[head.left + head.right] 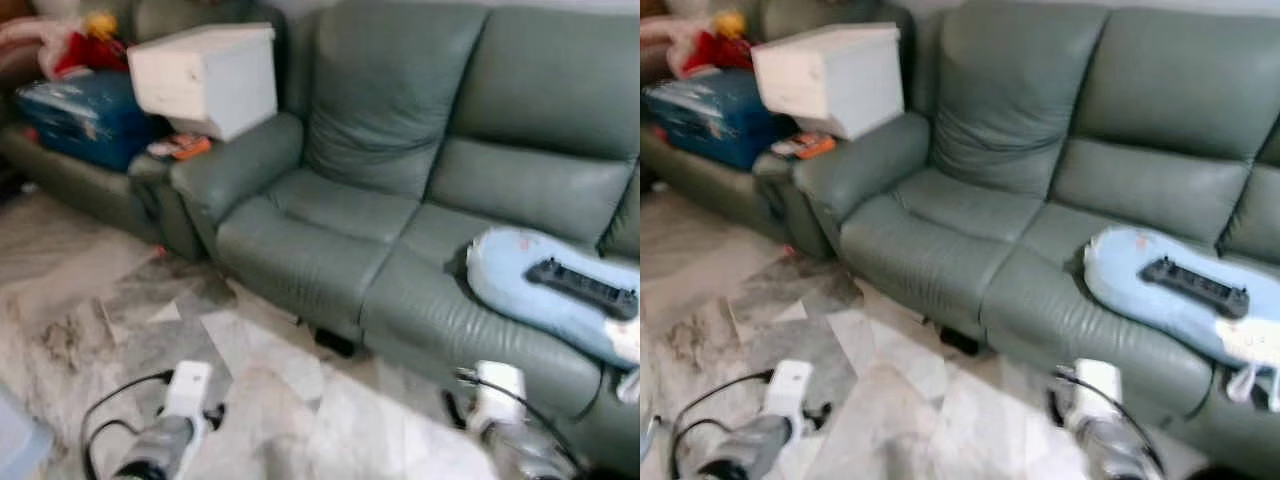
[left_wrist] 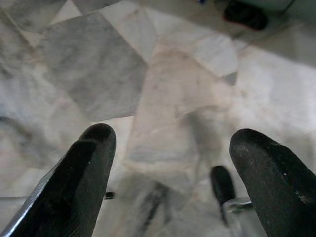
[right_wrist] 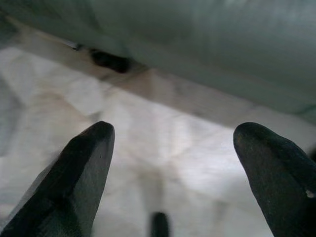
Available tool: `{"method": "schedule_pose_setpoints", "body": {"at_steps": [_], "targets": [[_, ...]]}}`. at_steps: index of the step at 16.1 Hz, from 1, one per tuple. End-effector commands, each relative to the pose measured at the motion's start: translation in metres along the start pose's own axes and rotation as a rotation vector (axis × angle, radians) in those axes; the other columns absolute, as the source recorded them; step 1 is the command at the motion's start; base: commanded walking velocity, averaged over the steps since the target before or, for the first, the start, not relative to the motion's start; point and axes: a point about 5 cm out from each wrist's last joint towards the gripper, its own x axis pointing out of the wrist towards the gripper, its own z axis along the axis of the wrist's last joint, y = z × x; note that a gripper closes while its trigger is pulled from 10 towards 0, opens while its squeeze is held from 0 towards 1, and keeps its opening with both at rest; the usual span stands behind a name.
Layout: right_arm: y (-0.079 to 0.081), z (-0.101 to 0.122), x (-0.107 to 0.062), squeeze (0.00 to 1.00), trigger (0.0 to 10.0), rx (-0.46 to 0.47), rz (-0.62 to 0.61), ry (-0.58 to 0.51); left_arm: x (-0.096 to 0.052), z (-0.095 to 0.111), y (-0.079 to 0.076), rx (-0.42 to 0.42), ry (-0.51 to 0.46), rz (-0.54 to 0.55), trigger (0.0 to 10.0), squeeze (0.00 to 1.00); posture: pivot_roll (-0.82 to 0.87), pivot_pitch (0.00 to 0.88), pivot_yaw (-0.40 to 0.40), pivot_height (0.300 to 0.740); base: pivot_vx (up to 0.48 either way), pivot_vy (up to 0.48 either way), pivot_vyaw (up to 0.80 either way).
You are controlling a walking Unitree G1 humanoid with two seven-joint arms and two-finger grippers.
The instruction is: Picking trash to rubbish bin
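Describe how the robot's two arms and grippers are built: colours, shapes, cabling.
Each silver arm ends in a white boxy wrist block, left and right, with a thin black cable looping beside it. The left gripper and right gripper each have two long, matte black fingers with rounded tips.

Sofa [image 1: 420, 200] cut off right; views blurred

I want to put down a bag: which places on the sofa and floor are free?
Free: the left seat cushion beside the armrest, and the marble floor before the sofa. Crowded: the right seat under the blue pillow, and the armrest bearing the white box.
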Motion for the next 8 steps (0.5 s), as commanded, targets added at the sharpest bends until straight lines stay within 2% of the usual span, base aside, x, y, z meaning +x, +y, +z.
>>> {"method": "schedule_pose_setpoints", "body": {"at_steps": [1, 8], "targets": [[-0.0111, 0.0003, -0.0019, 0.0, 10.0, -0.01, -0.031, 0.0, 0.0013, 0.0067, -0.0041, 0.01, -0.016, -0.013, 10.0, 0.0, -0.1, 0.0, 0.055, 0.74, 0.337, 0.0, 0.0], [-0.0125, -0.0015, -0.0024, 0.0, 10.0, -0.032, -0.04, 0.011, 0.0007, 0.0035, -0.0017, 0.004, -0.006, -0.004, 10.0, 0.0, -0.11, 0.0, 0.055, 0.74, 0.0, 0.0, 0.0]]}}
